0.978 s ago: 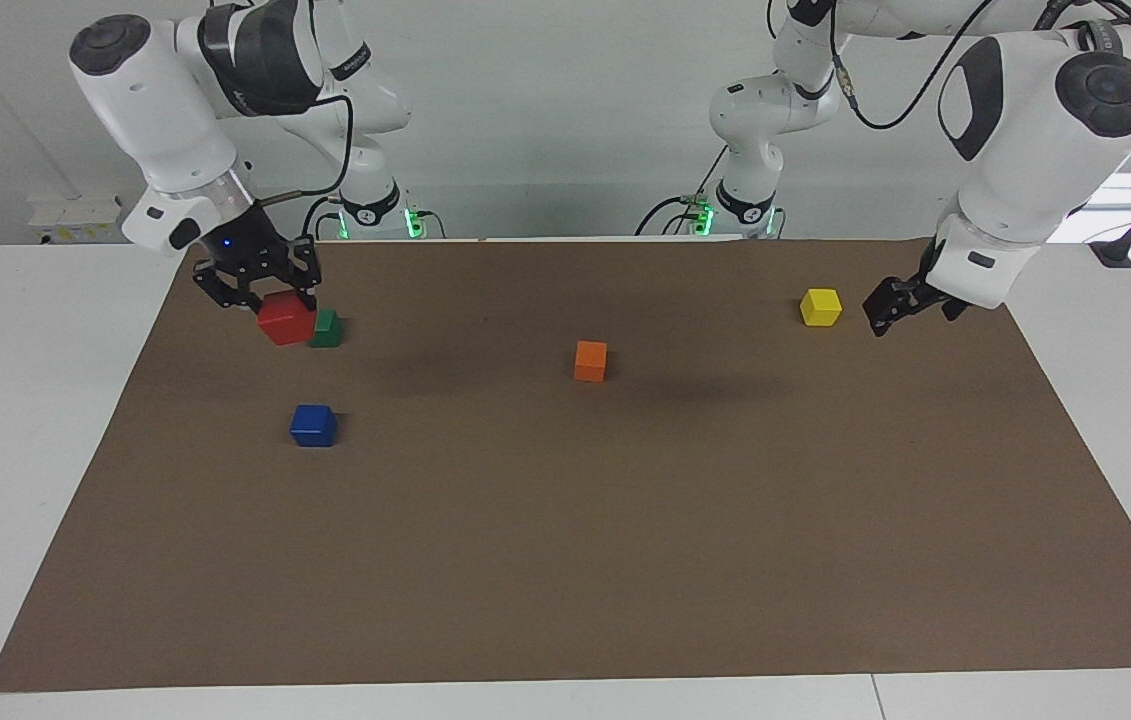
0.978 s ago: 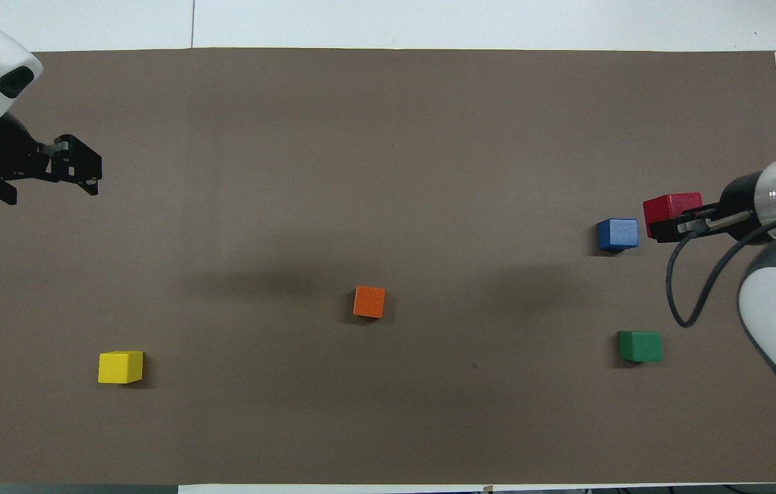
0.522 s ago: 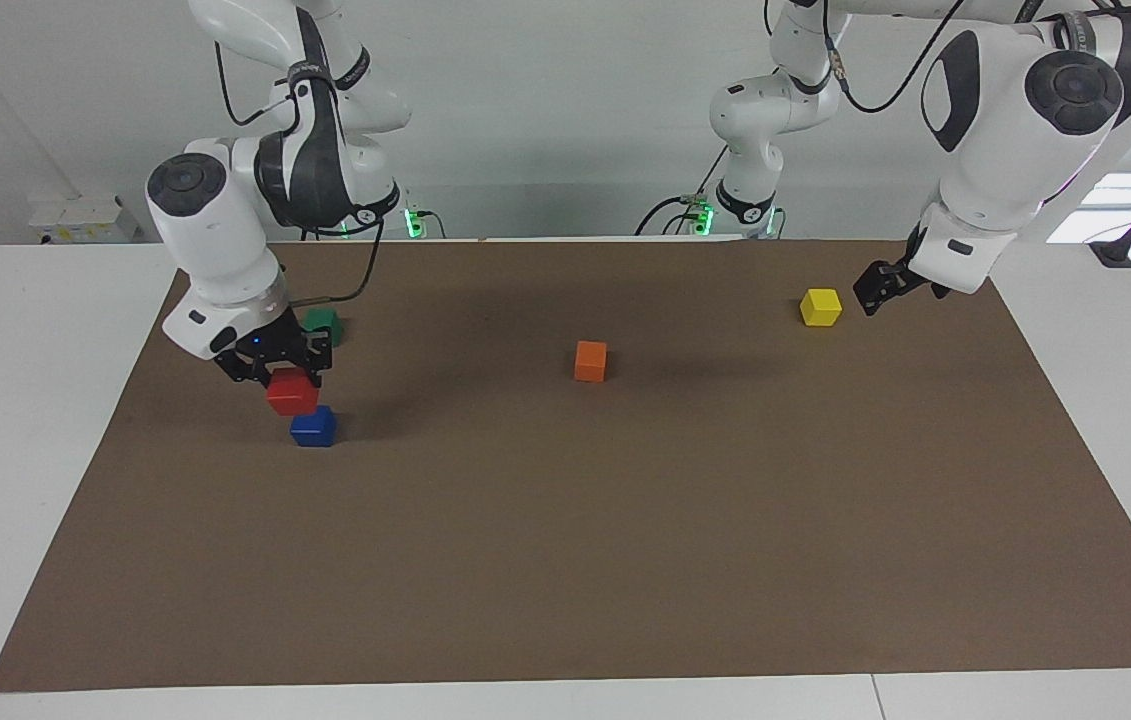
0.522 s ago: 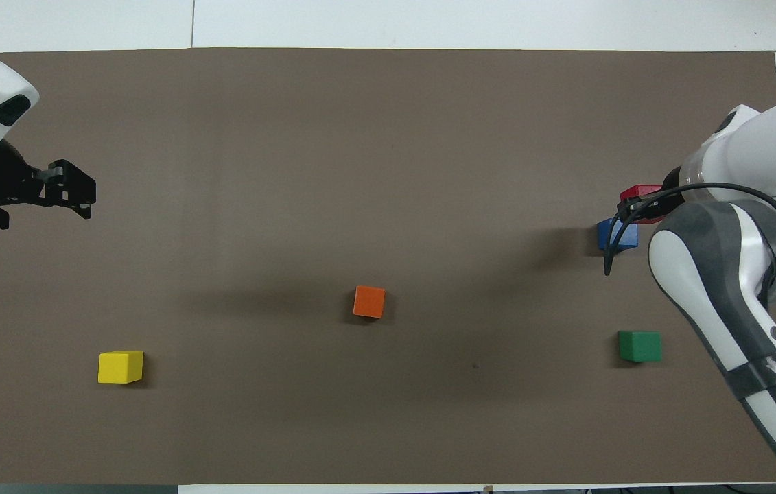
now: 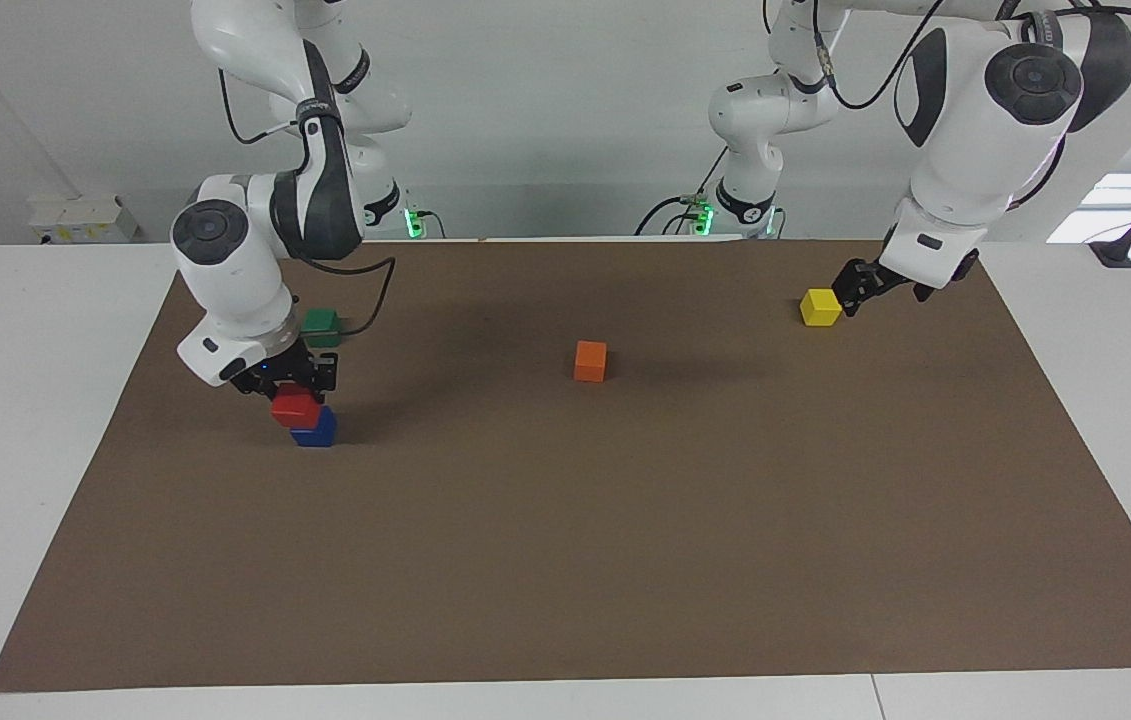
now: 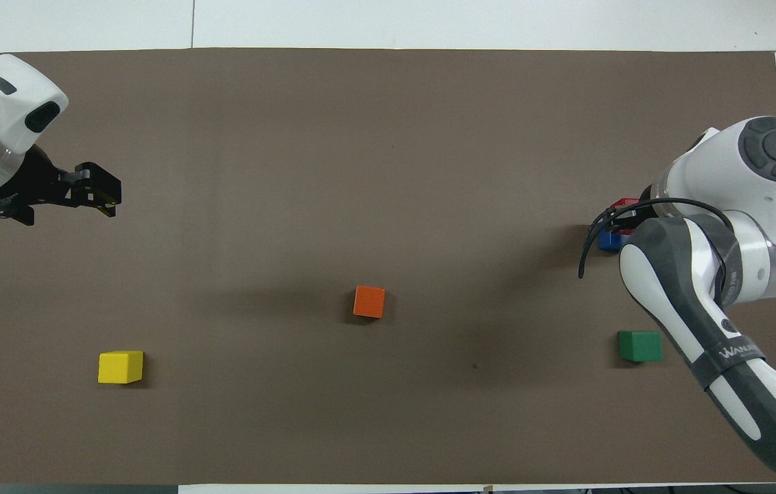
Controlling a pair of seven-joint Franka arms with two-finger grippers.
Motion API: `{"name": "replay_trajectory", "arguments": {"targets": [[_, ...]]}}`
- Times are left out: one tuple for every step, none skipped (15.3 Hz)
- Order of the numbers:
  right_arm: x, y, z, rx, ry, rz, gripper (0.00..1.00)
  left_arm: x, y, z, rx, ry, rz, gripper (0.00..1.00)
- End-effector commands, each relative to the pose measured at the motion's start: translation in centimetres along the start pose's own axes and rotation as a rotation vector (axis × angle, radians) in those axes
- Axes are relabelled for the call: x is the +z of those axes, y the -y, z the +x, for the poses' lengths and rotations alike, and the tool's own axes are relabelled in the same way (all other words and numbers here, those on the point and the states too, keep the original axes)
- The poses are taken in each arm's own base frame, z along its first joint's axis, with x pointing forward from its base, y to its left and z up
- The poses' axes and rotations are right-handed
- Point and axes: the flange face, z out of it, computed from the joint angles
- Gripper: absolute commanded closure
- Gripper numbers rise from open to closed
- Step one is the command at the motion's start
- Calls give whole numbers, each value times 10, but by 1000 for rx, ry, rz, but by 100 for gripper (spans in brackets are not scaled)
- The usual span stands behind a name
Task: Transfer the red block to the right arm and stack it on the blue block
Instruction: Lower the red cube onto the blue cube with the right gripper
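Note:
The red block [image 5: 296,409] is held in my right gripper [image 5: 294,393], which is shut on it from above. It is right at the top of the blue block [image 5: 316,431], shifted slightly toward the right arm's end; I cannot tell whether the two touch. In the overhead view the right arm hides most of both: only a sliver of the red block [image 6: 625,203] and an edge of the blue block [image 6: 608,240] show. My left gripper [image 5: 848,297] hangs open and holds nothing, high above the mat beside the yellow block [image 5: 820,307]; the overhead view shows this left gripper [image 6: 97,195] too.
An orange block [image 5: 590,360] lies mid-mat. A green block [image 5: 322,325] lies nearer to the robots than the blue one, close to the right arm's wrist. The brown mat [image 5: 565,560] covers the table, and the bases of my two arms stand at the robots' edge.
My right gripper carried the red block a short way across and down toward the blue block. The left gripper drifted closer to the yellow block.

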Motion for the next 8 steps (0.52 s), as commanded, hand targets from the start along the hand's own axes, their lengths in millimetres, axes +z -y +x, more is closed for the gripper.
{"name": "replay_trajectory", "arguments": {"targets": [[3,1,-17,8,-11,-23,100,-6,9,-6,-60,-25,-89,0],[4,2,-18,6,-11,-22,100,-6,9,-6,-54,-25,-89,0],[4,2,-19,5,-11,-24,100,-6,12,-6,-53,-25,-88,0],[4,2,-19,4,-12,-23,100,-5,15,-5,-56,-25,-88,0],[6,1,-20,5,-9,-23,100,-5,15,-5,-56,-26,-86,0],[6,1,-20,4,-13,-23,100,-5,16,-4,-58,-26,-86,0],[6,2,-19,2,-27,-22,100,-4,14,-4,-54,-24,-85,0],[8,2,-18,-2,-43,-21,100,-3,15,-3,-59,-23,-85,0]]}}
